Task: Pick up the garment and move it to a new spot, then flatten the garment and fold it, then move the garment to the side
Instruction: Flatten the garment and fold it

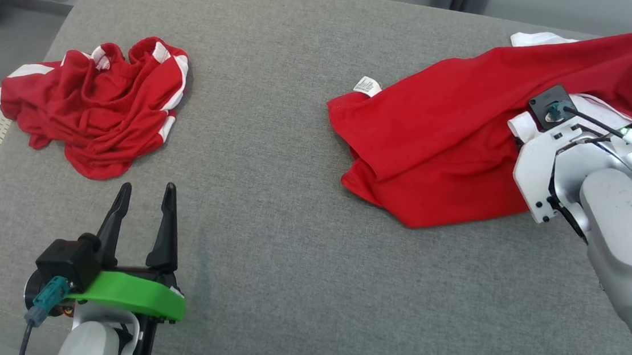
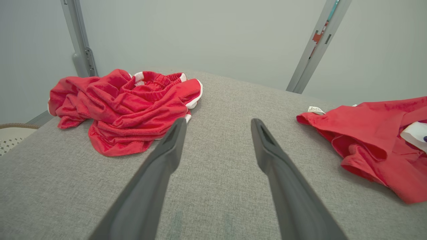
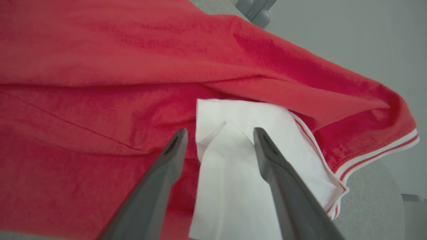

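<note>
Starting closest to us, we are seeing the left end effector hovering low over the bare grey cushion, its two dark fingers standing wide apart and gripping nothing. Just beyond it, toward the left edge, a crumpled red garment with white trim is lying in a heap, clear of those fingers.

Over on the right, the right end effector is pointing at the red shirt, which is sprawling half spread across the far right of the cushion. Its fingers are also spread and empty, straddling a white panel of the shirt. We are not managing to tell from the wrist view whether the tips are touching the cloth or hanging just above it.

We are judging the shirt to be the piece in hand: light, limp knit that is going to sag once lifted and slide easily over the cushion. A pinch through a doubled layer is looking safest to us, at the white panel or at the striped cuff beyond it, where the edge is firmer. Farther off, the care label is poking out at the shirt's left edge, offering a second hold for spreading.
</note>
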Robot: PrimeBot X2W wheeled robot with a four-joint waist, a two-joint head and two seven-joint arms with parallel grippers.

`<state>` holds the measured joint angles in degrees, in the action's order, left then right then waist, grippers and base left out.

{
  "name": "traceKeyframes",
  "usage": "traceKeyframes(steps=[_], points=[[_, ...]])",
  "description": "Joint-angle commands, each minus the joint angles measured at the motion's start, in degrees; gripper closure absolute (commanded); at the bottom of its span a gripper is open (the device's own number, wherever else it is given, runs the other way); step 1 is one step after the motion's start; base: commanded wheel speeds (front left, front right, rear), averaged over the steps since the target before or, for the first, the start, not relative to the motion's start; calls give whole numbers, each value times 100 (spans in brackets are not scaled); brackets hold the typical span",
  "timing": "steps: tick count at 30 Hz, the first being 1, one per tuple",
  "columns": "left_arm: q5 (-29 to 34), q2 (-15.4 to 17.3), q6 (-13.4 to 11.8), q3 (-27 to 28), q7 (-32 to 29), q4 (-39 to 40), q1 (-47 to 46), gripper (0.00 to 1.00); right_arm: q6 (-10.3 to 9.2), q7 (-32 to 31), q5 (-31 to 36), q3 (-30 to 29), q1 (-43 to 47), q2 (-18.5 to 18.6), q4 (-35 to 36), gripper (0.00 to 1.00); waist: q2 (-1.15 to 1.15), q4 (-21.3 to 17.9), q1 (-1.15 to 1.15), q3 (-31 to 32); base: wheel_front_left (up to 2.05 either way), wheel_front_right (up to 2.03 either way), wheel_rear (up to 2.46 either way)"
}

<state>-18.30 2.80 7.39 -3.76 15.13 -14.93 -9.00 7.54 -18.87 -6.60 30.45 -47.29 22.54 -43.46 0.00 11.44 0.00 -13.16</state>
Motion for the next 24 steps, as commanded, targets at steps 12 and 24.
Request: traceKeyframes(steps=[12,24], points=[[-110,19,-24,-18,3,-4,-96,0,-10,-10,-1205,597,-61,500,64,100,0,72,0,-23,0,0,0],[43,19,-26,179,2,50,133,0,-10,791,-922,-601,1357,469,1080,100,0,-404,0,266,0,0,0]])
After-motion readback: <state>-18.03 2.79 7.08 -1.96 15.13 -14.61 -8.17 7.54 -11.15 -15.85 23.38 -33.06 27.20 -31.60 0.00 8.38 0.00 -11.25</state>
